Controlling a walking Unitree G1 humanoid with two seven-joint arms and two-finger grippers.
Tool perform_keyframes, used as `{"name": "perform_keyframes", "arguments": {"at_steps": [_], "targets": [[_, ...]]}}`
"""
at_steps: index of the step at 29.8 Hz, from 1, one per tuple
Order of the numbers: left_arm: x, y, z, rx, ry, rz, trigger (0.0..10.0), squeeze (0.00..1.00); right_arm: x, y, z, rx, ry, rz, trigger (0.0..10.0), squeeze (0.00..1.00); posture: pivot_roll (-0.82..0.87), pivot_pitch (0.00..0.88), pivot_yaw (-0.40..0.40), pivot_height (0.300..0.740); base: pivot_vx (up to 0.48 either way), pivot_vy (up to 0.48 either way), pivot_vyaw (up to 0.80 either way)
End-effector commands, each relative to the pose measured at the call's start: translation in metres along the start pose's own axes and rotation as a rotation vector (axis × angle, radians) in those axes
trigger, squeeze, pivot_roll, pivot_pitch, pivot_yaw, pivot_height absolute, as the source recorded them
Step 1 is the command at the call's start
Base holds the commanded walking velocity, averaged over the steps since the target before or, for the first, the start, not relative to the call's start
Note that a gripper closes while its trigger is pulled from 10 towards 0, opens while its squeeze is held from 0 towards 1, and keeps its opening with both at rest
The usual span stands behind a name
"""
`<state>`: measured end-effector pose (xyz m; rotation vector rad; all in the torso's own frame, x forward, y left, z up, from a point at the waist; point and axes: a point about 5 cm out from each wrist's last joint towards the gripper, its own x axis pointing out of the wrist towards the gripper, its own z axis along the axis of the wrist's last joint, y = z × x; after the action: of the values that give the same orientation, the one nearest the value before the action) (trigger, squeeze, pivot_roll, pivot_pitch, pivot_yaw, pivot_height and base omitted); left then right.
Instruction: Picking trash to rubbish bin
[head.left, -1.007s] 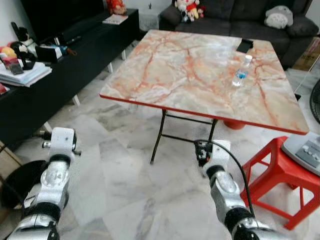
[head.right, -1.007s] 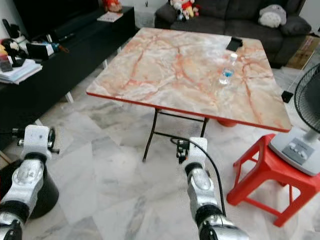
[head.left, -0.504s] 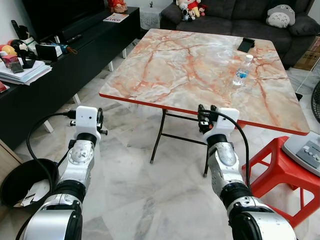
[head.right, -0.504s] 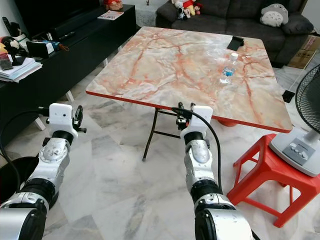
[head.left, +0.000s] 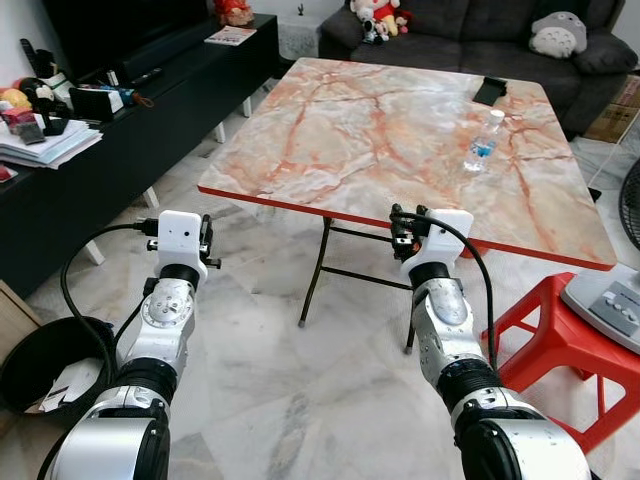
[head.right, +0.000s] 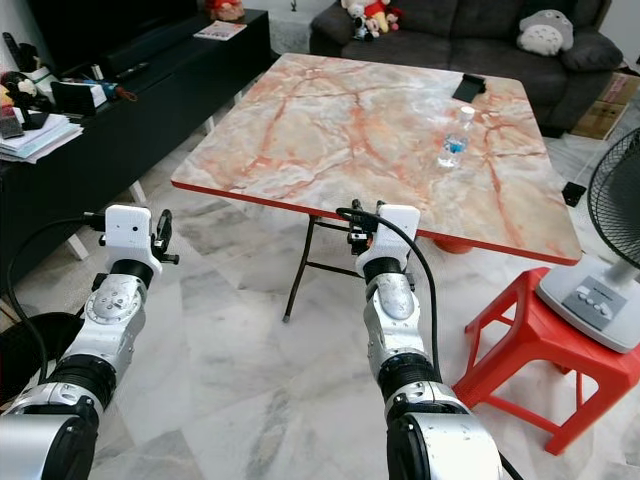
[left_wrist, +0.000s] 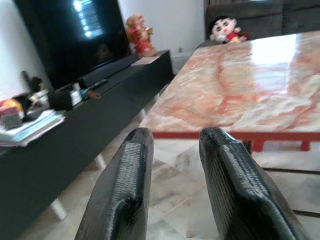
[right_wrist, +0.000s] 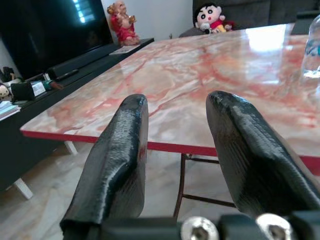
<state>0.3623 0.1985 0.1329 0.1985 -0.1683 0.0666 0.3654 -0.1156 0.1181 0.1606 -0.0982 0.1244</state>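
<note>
Marble floor and a marble-topped table (head.left: 380, 140) lay before us, the bottle (head.left: 482, 141) standing untouched near its far right side, well apart from both arms. Our left gripper (left_wrist: 172, 187) and right gripper (right_wrist: 177, 165) hung spread and empty short of the near edge. The bin (head.left: 40, 355) waited at far left; nothing was yet picked. Since the earliest view, our arms had risen.

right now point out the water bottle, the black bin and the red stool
water bottle (head.left: 482, 146): left eye view, on its blue label
black bin (head.left: 22, 352): left eye view, on its near-left rim
red stool (head.left: 560, 335): left eye view, on its seat top
</note>
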Motion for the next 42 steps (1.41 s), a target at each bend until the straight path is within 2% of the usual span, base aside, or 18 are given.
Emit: {"name": "perform_keyframes", "arguments": {"at_steps": [1,9,17,21,29,37,42], "targets": [[0.002,-0.001,0.001,0.006,0.004,-0.008,10.0,0.00,0.003,-0.001,0.005,-0.002,-0.010,-0.001,10.0,0.00,0.05,0.000,-0.028,0.740,0.300,0.000,-0.72],[0.004,0.001,0.004,0.010,-0.005,0.001,10.0,0.00,0.005,0.002,0.011,-0.007,-0.045,0.013,10.0,0.00,0.06,0.000,-0.030,0.740,0.318,0.000,0.00],[0.005,0.001,0.005,0.009,-0.008,-0.001,10.0,0.00,0.006,0.003,0.011,0.006,-0.035,0.019,10.0,0.00,0.06,0.000,-0.030,0.740,0.364,0.000,0.00],[0.006,0.000,0.006,0.010,-0.011,-0.004,10.0,0.00,0.006,0.005,0.011,-0.001,-0.035,0.028,10.0,0.00,0.06,0.000,-0.029,0.740,0.403,0.000,-0.76],[0.007,0.000,0.008,0.008,-0.017,-0.006,10.0,0.00,0.006,0.005,0.012,0.018,-0.047,0.026,10.0,0.00,0.05,0.000,-0.028,0.740,0.405,0.000,0.00],[0.007,-0.001,0.010,0.006,-0.026,-0.018,10.0,0.00,0.007,0.007,0.013,0.017,-0.051,0.034,10.0,0.00,0.06,0.000,-0.031,0.740,0.405,0.000,-0.72],[0.007,-0.007,0.013,-0.011,-0.056,-0.069,10.0,0.00,0.007,0.007,0.014,0.015,-0.053,0.034,10.0,0.00,0.06,0.000,-0.032,0.740,0.134,0.000,-0.77]]}}
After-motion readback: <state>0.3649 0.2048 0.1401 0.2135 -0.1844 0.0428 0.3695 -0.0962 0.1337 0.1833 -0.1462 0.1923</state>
